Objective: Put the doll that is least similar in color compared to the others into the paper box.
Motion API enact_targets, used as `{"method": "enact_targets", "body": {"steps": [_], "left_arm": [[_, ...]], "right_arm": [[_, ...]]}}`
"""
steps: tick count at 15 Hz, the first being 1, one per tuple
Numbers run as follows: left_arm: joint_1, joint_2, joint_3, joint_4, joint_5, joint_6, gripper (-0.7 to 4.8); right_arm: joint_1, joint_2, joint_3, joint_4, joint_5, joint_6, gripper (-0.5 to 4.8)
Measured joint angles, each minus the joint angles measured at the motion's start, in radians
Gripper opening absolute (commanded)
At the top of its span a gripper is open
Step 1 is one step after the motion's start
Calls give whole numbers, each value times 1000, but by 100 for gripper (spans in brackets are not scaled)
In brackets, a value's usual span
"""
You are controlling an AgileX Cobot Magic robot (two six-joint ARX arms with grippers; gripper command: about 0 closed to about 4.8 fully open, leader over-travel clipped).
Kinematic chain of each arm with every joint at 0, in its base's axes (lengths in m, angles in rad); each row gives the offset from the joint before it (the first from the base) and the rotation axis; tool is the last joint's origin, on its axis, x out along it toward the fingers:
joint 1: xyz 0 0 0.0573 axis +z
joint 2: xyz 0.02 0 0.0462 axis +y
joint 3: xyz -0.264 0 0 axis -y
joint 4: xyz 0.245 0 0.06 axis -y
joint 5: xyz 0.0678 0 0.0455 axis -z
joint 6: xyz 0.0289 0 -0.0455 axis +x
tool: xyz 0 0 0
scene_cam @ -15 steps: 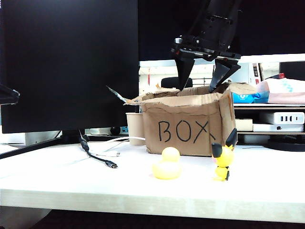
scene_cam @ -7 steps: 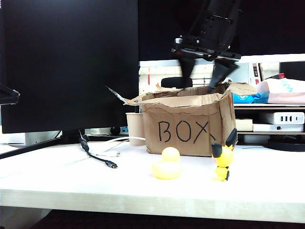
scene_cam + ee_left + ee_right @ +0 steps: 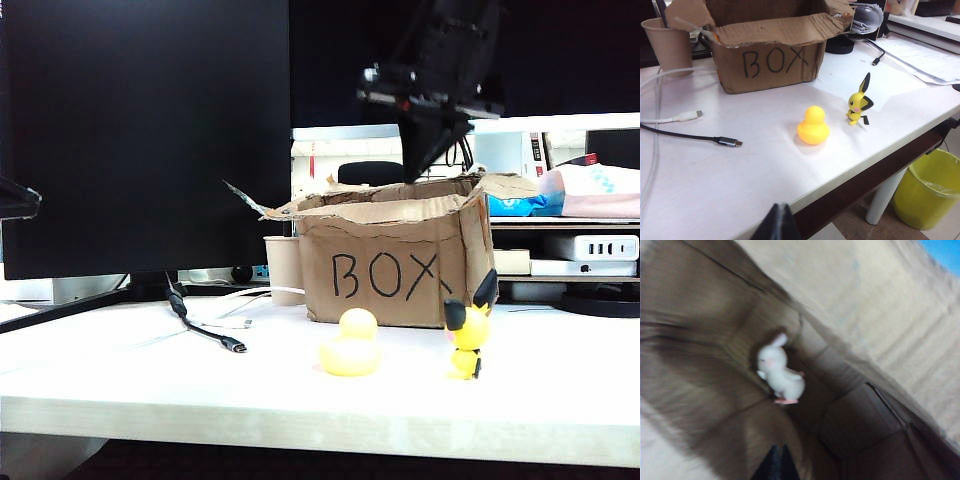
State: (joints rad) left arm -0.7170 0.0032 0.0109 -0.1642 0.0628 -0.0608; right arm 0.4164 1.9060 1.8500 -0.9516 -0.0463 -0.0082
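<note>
The doll [image 3: 779, 374], a small white rabbit with pink feet, lies on the floor inside the paper box [image 3: 880, 320]. My right gripper [image 3: 776, 452] hangs above it, shut and empty, apart from the doll. In the exterior view the right gripper [image 3: 428, 165] points down just over the open top of the paper box [image 3: 390, 262] marked "BOX". The others stand in front of the box: a yellow duck [image 3: 350, 345] and a yellow figure with black ears [image 3: 468, 335]. My left gripper [image 3: 781, 221] is shut and empty near the table's front edge, far from the yellow duck [image 3: 813, 127] and the paper box [image 3: 771, 57].
A paper cup [image 3: 669, 44] stands beside the box. Black and white cables [image 3: 695, 136] lie on the white table [image 3: 715, 190]. A yellow bin [image 3: 929, 192] sits on the floor past the table edge. A large dark monitor [image 3: 145, 130] fills the back left.
The right gripper's fingers, spread wide over the box a second ago, have closed together. The arm has risen slightly. The yellow toys and the box have not moved.
</note>
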Motion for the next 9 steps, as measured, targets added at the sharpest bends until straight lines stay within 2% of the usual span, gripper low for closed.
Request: {"method": "enact_targets", "body": {"steps": [5,9], "left_arm": [[0,0,0,0,0,0,-5],[0,0,0,0,0,0,-5]], "right_arm": [[3,-150,0,-57,-66,0,-2],[4,-320,-49,-5,-85,0,-2]]}}
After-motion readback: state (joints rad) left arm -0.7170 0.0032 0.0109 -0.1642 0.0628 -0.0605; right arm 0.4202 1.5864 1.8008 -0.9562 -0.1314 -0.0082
